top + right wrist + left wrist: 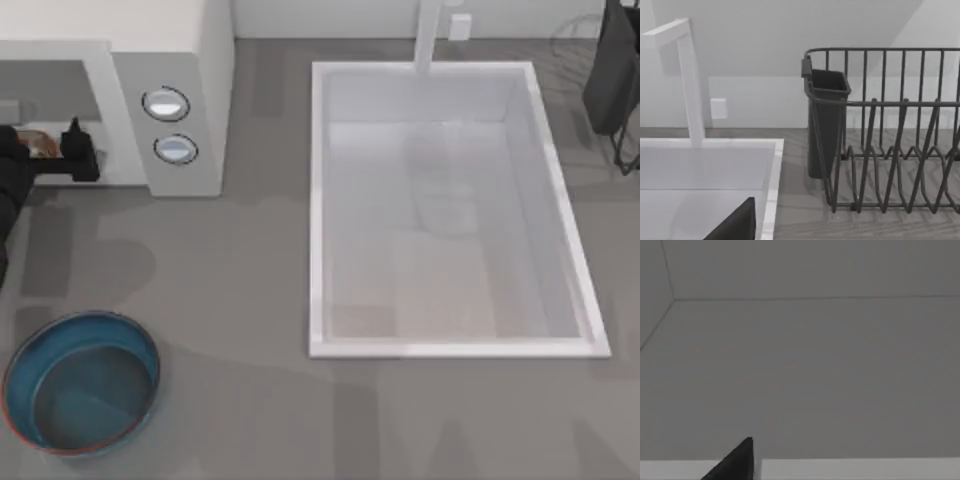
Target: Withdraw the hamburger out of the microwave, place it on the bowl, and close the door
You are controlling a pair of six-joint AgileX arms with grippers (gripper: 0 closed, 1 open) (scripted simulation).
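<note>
One black two-finger left gripper [62, 148] reaches into the open cavity of the large white boxy microwave [190, 60], at a small pale, orange-patched hamburger [40, 143]; whether its fingers grip cannot be told. Two round silver-blue knobs [166, 103] face front. One round teal-blue bowl [82, 383] sits near the table's left front, beside one white rectangular sink basin [440, 210] and one dark wire dish rack [890, 130].

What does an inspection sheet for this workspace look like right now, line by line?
Surface: grey table, bare between items.
Job's things: microwave at top left; hamburger in its opening; bowl at lower left, holding nothing.
Clutter: white sink with faucet; dark dish rack.
Grippers: left gripper reaching into the microwave beside the hamburger; right arm out of the top view.
Cables: nothing seen.
Surroundings: plain pale wall.
</note>
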